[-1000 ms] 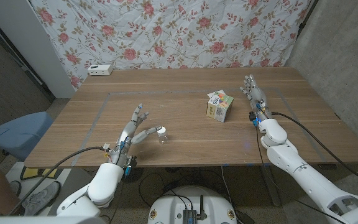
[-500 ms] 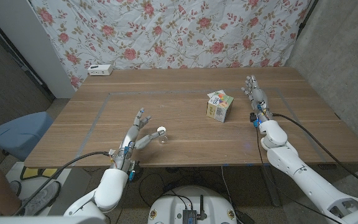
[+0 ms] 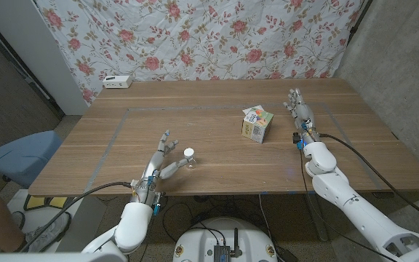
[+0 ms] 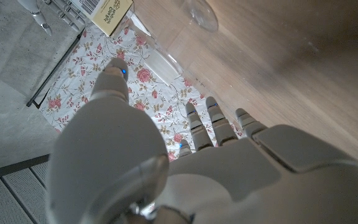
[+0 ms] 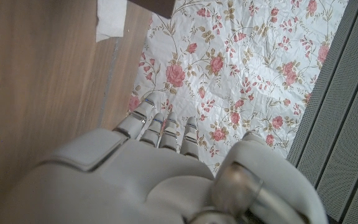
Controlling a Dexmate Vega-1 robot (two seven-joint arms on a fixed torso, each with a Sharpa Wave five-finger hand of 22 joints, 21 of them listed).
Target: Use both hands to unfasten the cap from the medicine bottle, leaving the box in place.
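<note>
Left hand [image 3: 163, 155] spread, empty, bottle [image 3: 188, 156] just off its fingertips. Wrap the body low, below the cap. Right hand [image 3: 299, 110] spread, well apart.

My head cam looks down over the table [image 3: 217, 131] from above; my 2 wrist cams sit close behind my knuckles, sharing tabletop & floral cloth [image 5: 229, 68].

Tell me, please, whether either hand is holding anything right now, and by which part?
Nothing is held. The left hand is open beside the medicine bottle; the right hand stands open, apart from the box.
</note>
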